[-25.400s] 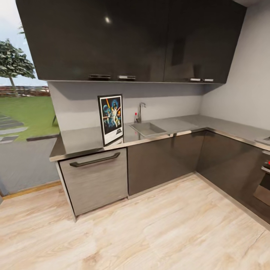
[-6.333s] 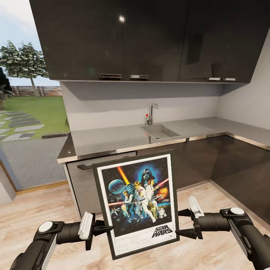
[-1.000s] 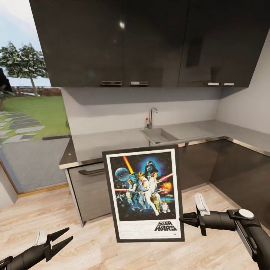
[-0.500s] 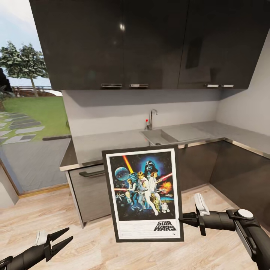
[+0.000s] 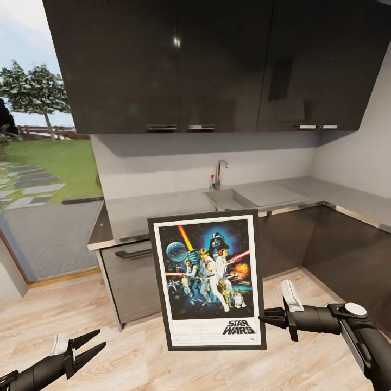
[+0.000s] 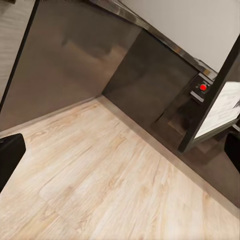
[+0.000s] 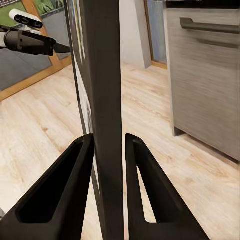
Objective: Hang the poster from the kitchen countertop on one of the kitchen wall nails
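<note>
Held the poster [image 5: 207,279] upright by its side edge, clamped between the right gripper [image 7: 109,165] fingers, clear of the kitchen countertop [image 5: 157,209]. Left gripper [image 5: 87,346] hung spread and empty, well apart. Best kept vertical, grip firm, while seeking a nail.

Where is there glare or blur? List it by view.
Head view: a small bright glint on the glossy dark upper cabinets; the framed Star Wars poster reads sharp. Right wrist view: the poster's black frame edge looks soft between the right gripper fingers.
</note>
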Robot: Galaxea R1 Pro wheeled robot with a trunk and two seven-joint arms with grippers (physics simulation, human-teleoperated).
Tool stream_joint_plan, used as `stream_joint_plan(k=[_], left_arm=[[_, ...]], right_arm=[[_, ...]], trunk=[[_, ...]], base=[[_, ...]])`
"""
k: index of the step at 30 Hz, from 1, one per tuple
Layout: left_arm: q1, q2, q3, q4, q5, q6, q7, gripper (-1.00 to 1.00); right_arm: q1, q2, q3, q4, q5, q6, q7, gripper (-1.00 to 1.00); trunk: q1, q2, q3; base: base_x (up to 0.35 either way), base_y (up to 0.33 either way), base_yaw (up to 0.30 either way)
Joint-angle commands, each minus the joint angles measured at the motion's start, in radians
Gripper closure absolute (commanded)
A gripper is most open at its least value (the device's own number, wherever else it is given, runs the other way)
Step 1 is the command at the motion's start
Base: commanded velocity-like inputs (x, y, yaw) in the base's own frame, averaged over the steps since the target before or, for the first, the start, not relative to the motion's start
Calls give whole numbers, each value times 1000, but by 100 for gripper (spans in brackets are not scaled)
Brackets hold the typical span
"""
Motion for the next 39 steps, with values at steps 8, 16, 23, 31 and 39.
stream_joint_plan(k=[8, 16, 23, 31, 39], left_arm=[[-1, -1, 5, -1, -9, 9, -6, -100], [-1, -1, 5, -1, -9, 9, -7, -100], [-1, 0, 5, -1, -9, 9, -6, -100], [-1, -1, 5, -1, -9, 9, -7, -100], [-1, -1, 5, -1, -9, 9, -7, -100]], right_arm=[[-1, 0, -1, 0, 0, 13, 5, 100], [-1, 0, -1, 0, 0, 13, 5, 100], [-1, 0, -1, 0, -1, 13, 5, 100], [-1, 0, -1, 0, -1, 13, 5, 100], [-1, 0, -1, 0, -1, 13, 5, 100]], trunk=[[-31, 55, 21], [-61, 111, 35], [-88, 160, 48], [-119, 216, 71], [-150, 272, 96]], base=[[0, 0, 0], [0, 0, 0], [0, 0, 0], [0, 0, 0], [0, 0, 0]])
